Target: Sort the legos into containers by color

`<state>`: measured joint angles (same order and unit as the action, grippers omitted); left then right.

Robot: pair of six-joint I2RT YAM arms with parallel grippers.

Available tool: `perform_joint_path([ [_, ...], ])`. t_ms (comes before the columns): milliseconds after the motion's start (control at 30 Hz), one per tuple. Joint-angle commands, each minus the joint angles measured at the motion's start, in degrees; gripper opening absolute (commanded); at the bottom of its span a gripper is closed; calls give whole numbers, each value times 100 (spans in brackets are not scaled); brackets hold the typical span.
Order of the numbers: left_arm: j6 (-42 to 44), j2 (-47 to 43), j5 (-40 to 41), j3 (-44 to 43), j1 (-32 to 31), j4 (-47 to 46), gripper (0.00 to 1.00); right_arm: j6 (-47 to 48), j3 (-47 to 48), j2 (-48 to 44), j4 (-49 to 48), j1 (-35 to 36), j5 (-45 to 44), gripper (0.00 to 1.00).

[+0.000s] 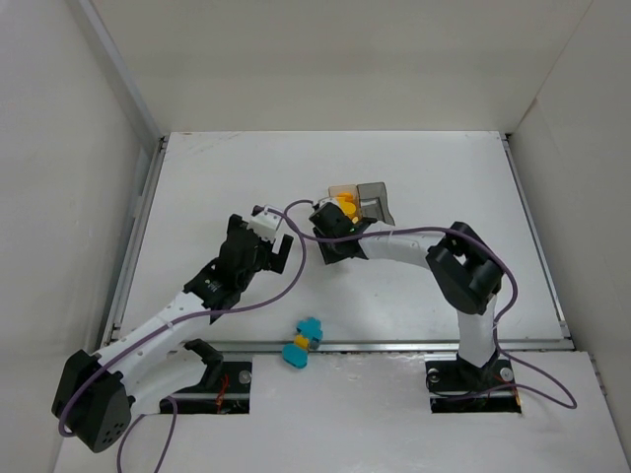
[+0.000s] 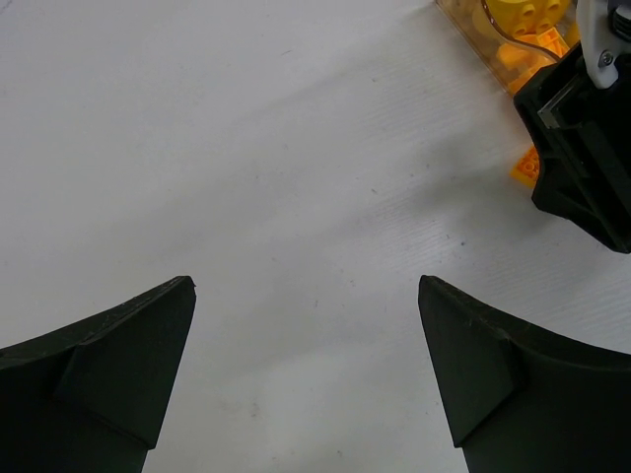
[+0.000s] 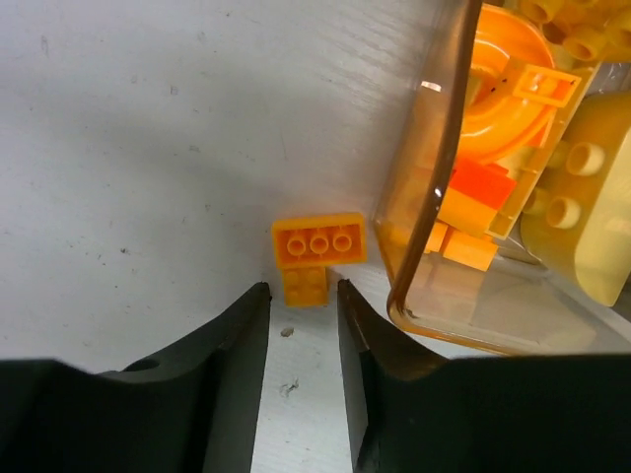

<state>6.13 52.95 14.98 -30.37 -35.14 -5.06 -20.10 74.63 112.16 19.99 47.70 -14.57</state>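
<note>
A small orange lego (image 3: 317, 243) lies on the table just left of the orange-amber bin (image 3: 426, 187). That bin holds several orange and yellow legos (image 3: 513, 108). My right gripper (image 3: 301, 286) is open by a narrow gap, its tips either side of the lego's near end, not clamped on it. From above, the right gripper (image 1: 327, 231) sits at the near left corner of the joined bins, amber (image 1: 341, 194) and smoky grey (image 1: 376, 200). My left gripper (image 1: 277, 252) is wide open and empty over bare table (image 2: 306, 296).
A small cluster of teal and yellow legos (image 1: 302, 342) lies at the table's near edge between the arm bases. In the left wrist view the right gripper's black body (image 2: 582, 158) stands at the right, beside the orange lego (image 2: 525, 166) and the amber bin (image 2: 498, 49).
</note>
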Motion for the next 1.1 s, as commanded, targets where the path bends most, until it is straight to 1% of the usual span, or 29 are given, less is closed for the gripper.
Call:
perform_joint_path([
  [0,90,-83,75,58,59,-338,95,120,25,184,49,-7,6,33],
  [33,90,-83,75,58,59,-338,95,181,25,184,49,-7,7,28],
  [67,90,-83,75,58,59,-338,95,182,25,184,49,-7,67,22],
  [133,143,-83,75,58,59,-338,95,182,-27,123,49,-7,138,16],
  [167,143,-83,75,58,59,-338,95,182,-88,35,49,-7,199,11],
  [300,195,-83,75,58,59,-390,95,295,-159,-316,-4,54,341,0],
  [433,248,-83,-30,58,59,-390,95,463,-159,-905,-4,116,587,0],
  [500,300,-83,-162,58,59,-443,87,463,-28,-1378,49,116,456,0],
  [533,301,-83,-232,118,59,-443,82,463,25,-1529,49,116,298,0],
  [567,353,-31,-389,119,59,-443,73,463,95,-1643,49,116,123,0],
  [600,354,-30,-487,119,59,-443,70,524,174,-1723,127,38,-88,0],
  [633,441,-30,-618,180,59,-522,70,524,392,-1724,180,-41,-90,0],
  [667,529,31,-967,181,59,-592,69,577,525,-1724,268,-129,-90,0],
  [733,713,93,-1286,233,59,-723,69,577,797,-1593,593,-418,-177,0],
  [800,968,285,-1672,233,59,-794,74,665,1184,-1285,795,-612,-178,0],
  [833,1030,365,-1735,233,59,-856,80,743,1316,-1171,979,-787,-117,0],
  [867,1091,444,-1805,233,59,-856,82,796,1509,-952,1033,-858,-38,0],
  [933,1302,724,-1981,164,59,-935,84,937,1590,-775,1086,-921,120,0],
  [967,1373,821,-2034,85,59,-1083,84,937,1651,-714,1086,-973,173,2],
  [1067,1654,1225,-2367,-126,59,-1260,85,990,1599,-634,955,-973,226,16],
])
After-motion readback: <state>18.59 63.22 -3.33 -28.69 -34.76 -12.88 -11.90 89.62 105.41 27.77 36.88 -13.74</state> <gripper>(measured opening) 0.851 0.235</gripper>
